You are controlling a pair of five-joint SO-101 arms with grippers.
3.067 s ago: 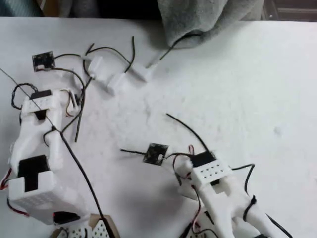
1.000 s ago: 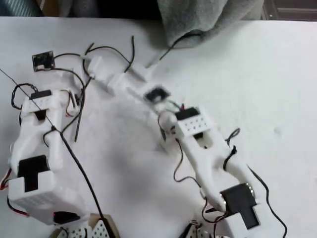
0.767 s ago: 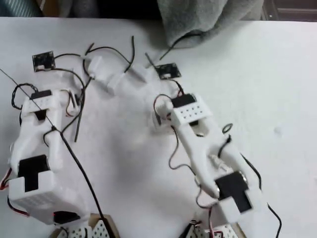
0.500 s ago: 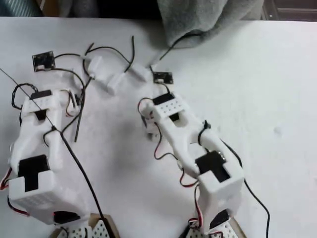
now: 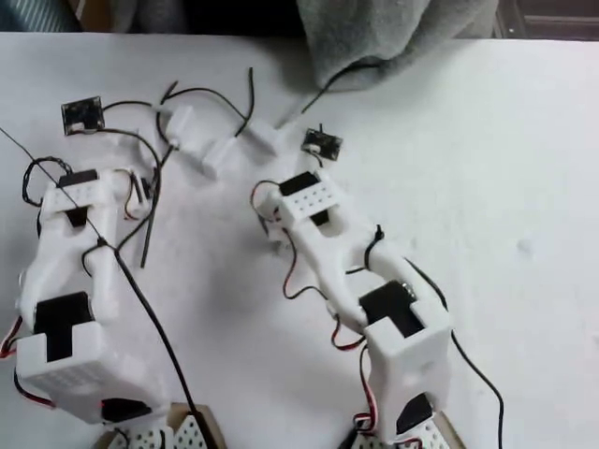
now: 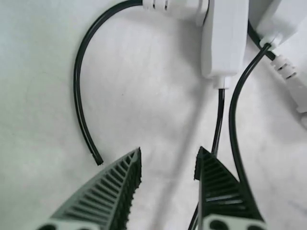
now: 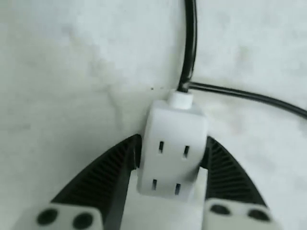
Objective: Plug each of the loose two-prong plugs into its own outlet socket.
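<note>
Outlet block [image 7: 172, 151] on the table [image 5: 487, 206], likely light, hard, slick plastic on a stiff cord [image 7: 191, 43], sits pinched across its sides by the right claw [image 7: 172, 140], a fair hold; farther left, the left claw [image 6: 168, 152] hangs spread over loose cords [image 6: 79, 86].

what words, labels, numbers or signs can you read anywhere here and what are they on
No text can be read.
On the white plastic outlet block: only plain slots, no print.
On the white rectangular plastic housing: blank.
On the small black square circuit board: any marking is too small to read.
</note>
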